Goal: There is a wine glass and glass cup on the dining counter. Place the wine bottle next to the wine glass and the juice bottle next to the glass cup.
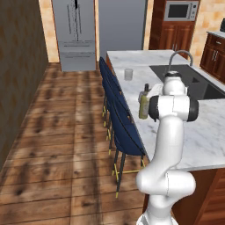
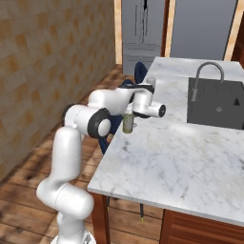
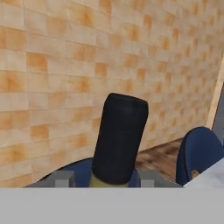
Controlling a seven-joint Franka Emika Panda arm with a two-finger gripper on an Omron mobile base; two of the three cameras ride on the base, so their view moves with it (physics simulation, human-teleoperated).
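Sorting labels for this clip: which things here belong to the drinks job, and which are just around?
Job: wine bottle, in the gripper; glass cup; dining counter.
Around: blue stools, sink, tap, fridge, microwave.

Base views flanking dining counter (image 1: pixel 206 132); hand view wallward.

Wood plank floor (image 1: pixel 57 145), tan brick wall (image 2: pixel 43 71), blue stools (image 1: pixel 123 127), steel fridge (image 1: pixel 74 35).
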